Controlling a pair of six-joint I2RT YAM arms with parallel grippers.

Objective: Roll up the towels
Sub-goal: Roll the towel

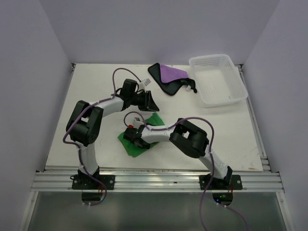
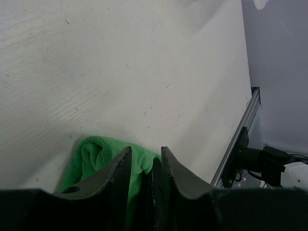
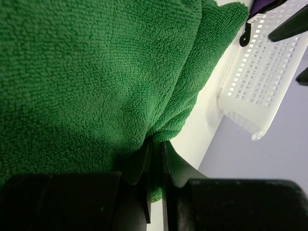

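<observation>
The right tool was clamped on a fold of the green towel on the worktop, the left tool nearly together beside it, hold unclear; rolling seemed underway, next needing that fold turned over evenly, the purple towel waiting far.

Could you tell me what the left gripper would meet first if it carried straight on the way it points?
Most likely the green towel, bunched just past the tips of the left gripper, with the table under it; depth is hard to judge.

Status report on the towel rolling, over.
Right hand pinching green towel. Left hand at its far edge, grip unclear. Purple towel unrolled beside basket. Nothing blocking.
</observation>
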